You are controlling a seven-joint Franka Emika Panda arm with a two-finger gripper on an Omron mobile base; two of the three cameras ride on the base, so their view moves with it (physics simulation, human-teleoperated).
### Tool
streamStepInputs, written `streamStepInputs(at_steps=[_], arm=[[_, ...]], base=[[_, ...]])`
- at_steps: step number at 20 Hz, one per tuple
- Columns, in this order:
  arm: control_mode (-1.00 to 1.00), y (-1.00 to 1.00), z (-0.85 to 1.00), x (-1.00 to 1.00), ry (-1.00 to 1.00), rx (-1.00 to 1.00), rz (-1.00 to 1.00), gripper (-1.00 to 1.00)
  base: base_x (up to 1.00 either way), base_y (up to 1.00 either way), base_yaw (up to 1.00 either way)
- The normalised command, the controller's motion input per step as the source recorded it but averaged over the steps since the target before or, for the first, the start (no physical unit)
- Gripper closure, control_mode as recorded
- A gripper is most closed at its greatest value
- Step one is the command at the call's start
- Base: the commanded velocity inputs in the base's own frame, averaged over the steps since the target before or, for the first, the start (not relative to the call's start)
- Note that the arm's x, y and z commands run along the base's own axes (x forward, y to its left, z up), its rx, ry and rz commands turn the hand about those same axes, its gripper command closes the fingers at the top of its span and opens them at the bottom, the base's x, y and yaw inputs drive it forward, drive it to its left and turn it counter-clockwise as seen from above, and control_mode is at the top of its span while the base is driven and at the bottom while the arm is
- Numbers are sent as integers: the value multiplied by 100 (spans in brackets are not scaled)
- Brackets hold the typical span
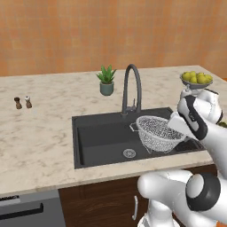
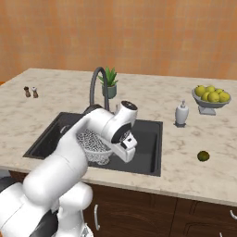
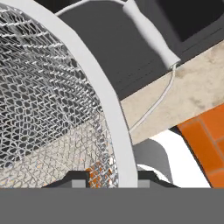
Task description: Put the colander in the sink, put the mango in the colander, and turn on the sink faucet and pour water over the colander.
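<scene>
The colander, a round bowl of speckled silvery mesh with a smooth white rim, hung tilted over the right half of the dark matte sink. The fingers were clamped on its rim. The little olive mango sat on the marbled table, right of the sink.

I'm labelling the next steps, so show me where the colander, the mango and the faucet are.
colander (image 1: 156, 132): left base view, mesh wall below the rim.
mango (image 2: 202, 156): right base view, middle of the fruit on the counter.
faucet (image 1: 133, 70): left base view, top of the arched spout.
</scene>
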Motion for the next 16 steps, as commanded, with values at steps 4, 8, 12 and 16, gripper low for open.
streamStepInputs(at_steps=[4,8,12,16], arm=[[-100,-15,-32,57,0,0,9,100],[-100,-18,-34,63,-6,0,11,100],[-100,-20,-58,80,-8,0,14,100],[-100,-10,-69,69,-3,-3,10,100]], base=[[0,0,0],[0,0,0],[0,0,0],[0,0,0]])
